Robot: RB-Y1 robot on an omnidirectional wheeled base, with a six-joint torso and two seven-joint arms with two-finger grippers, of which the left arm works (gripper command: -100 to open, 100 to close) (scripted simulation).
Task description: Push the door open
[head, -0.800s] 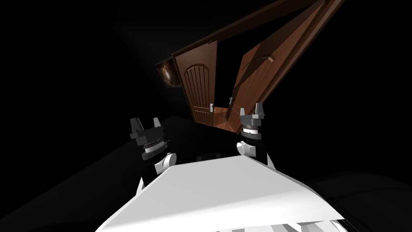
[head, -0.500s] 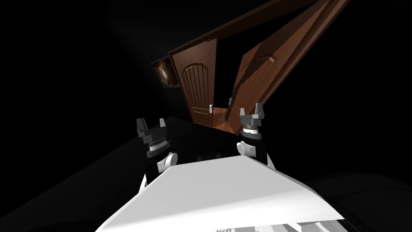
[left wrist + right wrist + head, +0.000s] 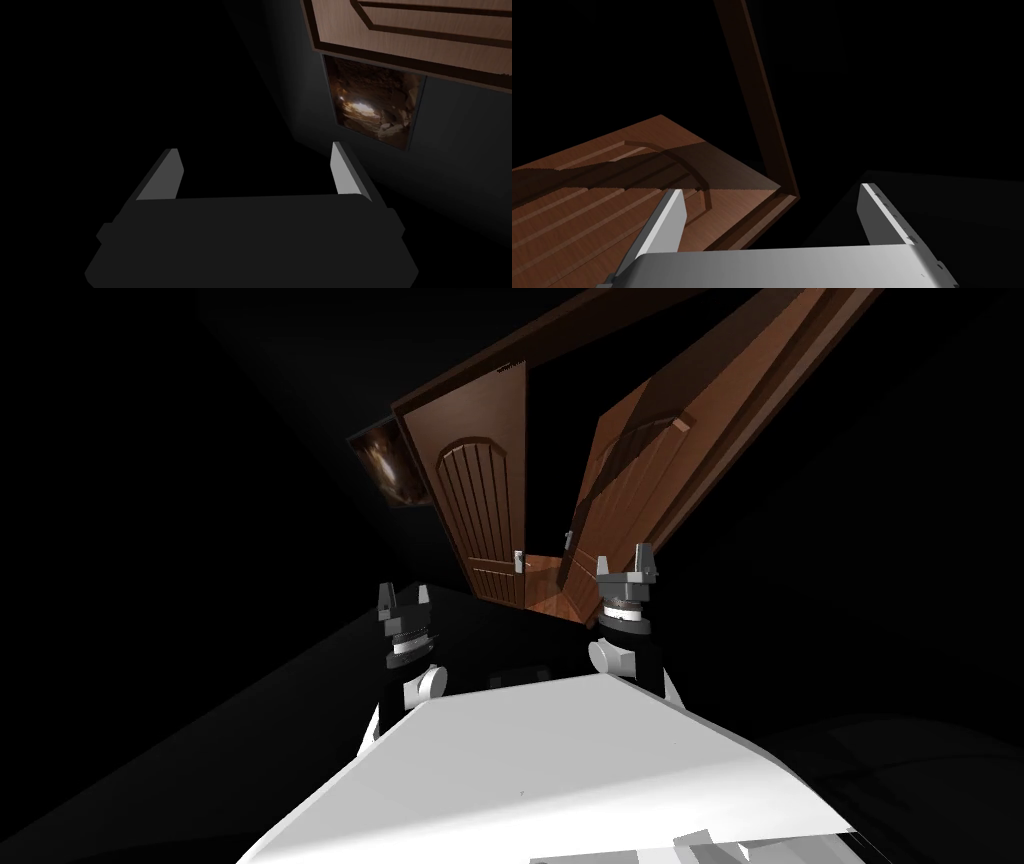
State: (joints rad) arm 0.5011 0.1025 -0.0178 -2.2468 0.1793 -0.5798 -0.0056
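Two grippers stand side by side close in front of me, both empty. The left gripper (image 3: 404,594) has its two blades spread wide with nothing between them. The right gripper (image 3: 624,562) reaches a little further toward the doorway, and its blades are parted just the same.

Beyond them is one brown wooden door frame (image 3: 765,393) with two leaves, each carrying one small pale handle. The right door leaf (image 3: 630,478) is the nearer to a hand. Its lower part rises just beyond the right gripper and slightly to that gripper's left. From the right wrist, its arched panel (image 3: 587,210) spreads past one blade, with a corner of the frame (image 3: 758,100) above it. I cannot tell whether the blade touches the wood. The left door leaf (image 3: 480,503) lies ahead of the left gripper and off to its right, well apart from it.

Both leaves stand upright, with the long axis running from floor to lintel. Each is turned out of the frame's plane, so they stand ajar. Their free edges face one another across a black area. The left leaf's handle (image 3: 518,560) and the right leaf's handle (image 3: 567,538) sit near each other, beyond the right gripper and to its left. A strip of wooden floor (image 3: 545,580) shows low between the leaves.

Farthest off, one picture (image 3: 385,468) hangs on the dark wall (image 3: 450,150) beyond the left gripper. It shows a brown rocky cave and sits just beside the left leaf's edge (image 3: 415,30).
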